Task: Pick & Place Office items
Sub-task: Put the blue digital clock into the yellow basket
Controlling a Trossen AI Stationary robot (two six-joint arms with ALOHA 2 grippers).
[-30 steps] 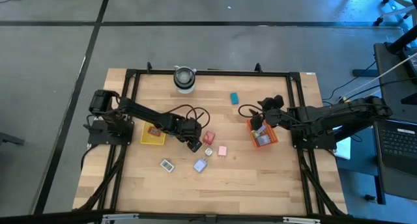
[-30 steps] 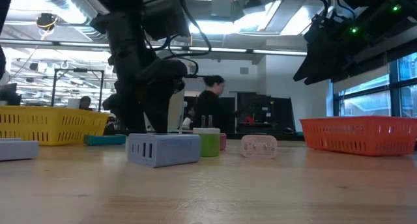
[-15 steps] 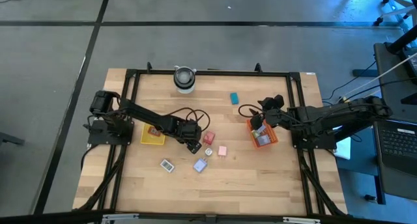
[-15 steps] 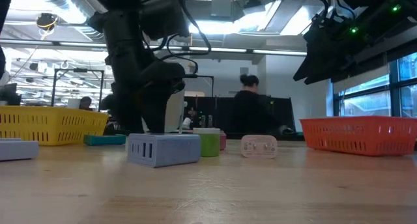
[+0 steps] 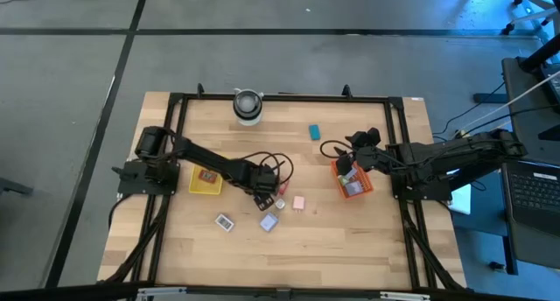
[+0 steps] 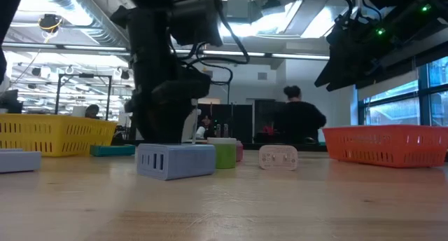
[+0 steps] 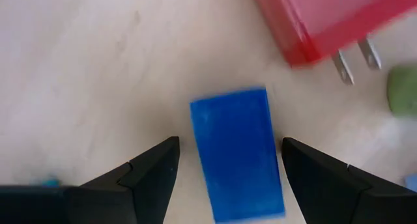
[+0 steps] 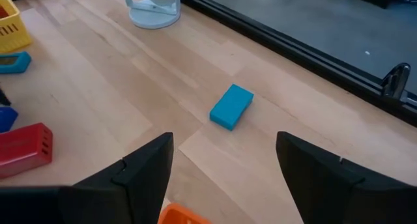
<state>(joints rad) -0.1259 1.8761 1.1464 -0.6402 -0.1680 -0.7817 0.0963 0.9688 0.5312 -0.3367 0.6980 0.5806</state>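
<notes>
From above, the left gripper [image 5: 267, 199] hides the blue block [image 7: 238, 152] lying on the surface between its open fingers. The right gripper [image 5: 348, 164] waits open over the orange-red tray [image 5: 367, 185].

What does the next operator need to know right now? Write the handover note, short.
Left gripper: open, low over the table centre, fingers either side of a blue block, not yet closed. A red plug piece lies just beyond it.
Right gripper: open, empty, waiting above the orange tray.
Done: some pieces already lie in the yellow tray and the orange tray.
Left: the blue block, red plug piece, pink piece, lavender piece, white piece and the teal block near the far edge are loose on the table.
</notes>
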